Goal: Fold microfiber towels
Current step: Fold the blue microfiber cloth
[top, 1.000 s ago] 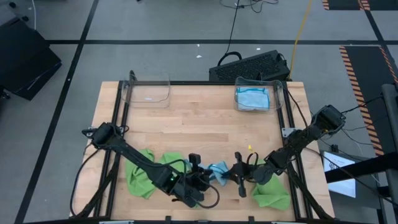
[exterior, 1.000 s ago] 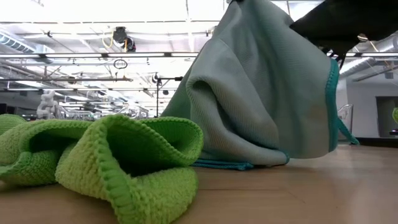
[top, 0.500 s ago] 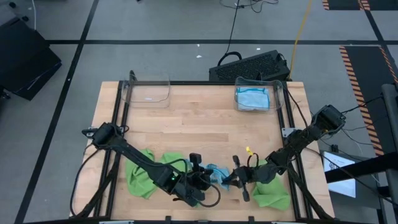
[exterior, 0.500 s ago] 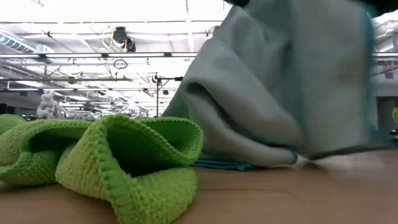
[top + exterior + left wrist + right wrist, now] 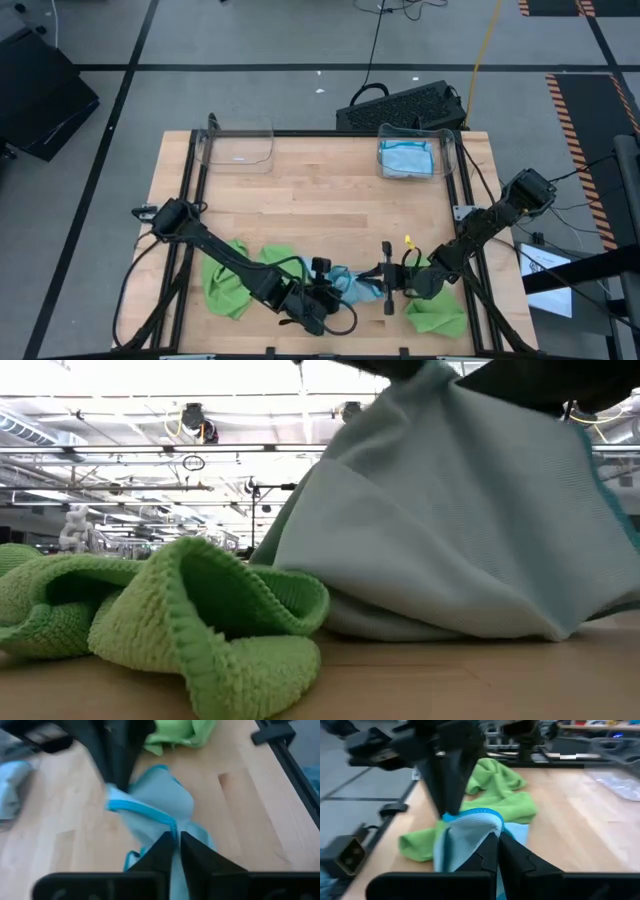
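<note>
Light blue microfiber towel (image 5: 349,283) w/ teal edging sits bottom centre of the high view, held up between both grippers, its lower part still on the wooden table (image 5: 320,200). Left gripper (image 5: 322,291) pinches its left edge, fingers nearly together on the cloth. Right gripper (image 5: 387,289) is clamped tight on its right edge. Green towel (image 5: 232,275) lies bunched bottom left, another green towel (image 5: 436,310) bottom right. Clear bin (image 5: 410,152) at upper right holds a folded blue towel (image 5: 407,160); second clear bin (image 5: 238,145) upper left.
</note>
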